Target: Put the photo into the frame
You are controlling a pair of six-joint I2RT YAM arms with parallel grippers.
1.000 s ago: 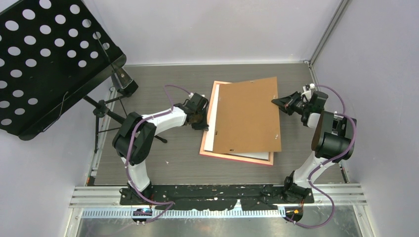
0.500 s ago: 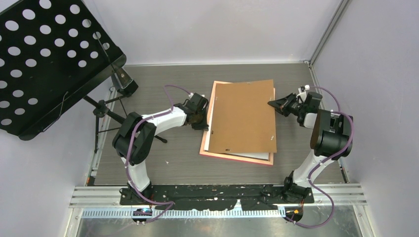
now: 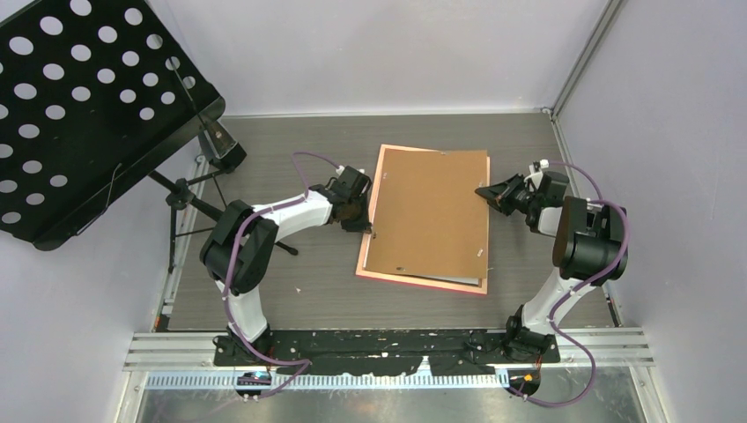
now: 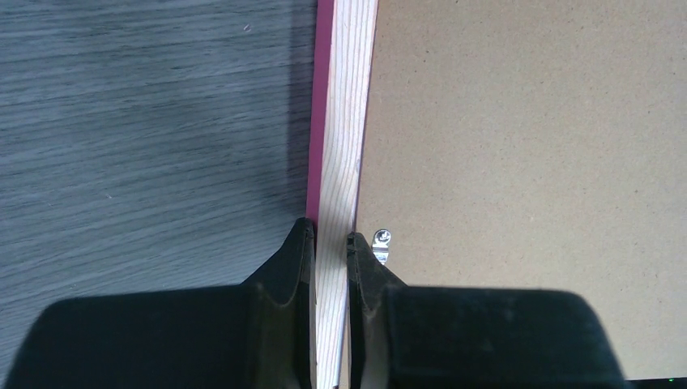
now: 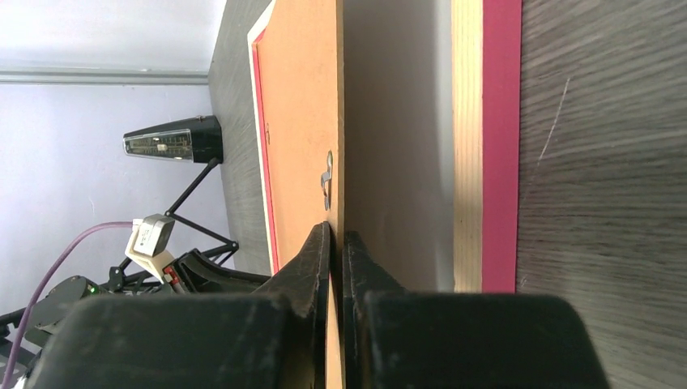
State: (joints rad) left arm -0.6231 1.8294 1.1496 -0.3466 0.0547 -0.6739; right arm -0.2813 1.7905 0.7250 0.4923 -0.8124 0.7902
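Grey table (image 3: 291,300): one frame (image 3: 414,281), one backing board (image 3: 432,211); left gripper (image 3: 363,220), right gripper (image 3: 483,191) pinching.

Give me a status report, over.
Left claw shut on frame rail. Right claw shut on backing board, edge raised. Photo in frame beneath. Nothing blocking.
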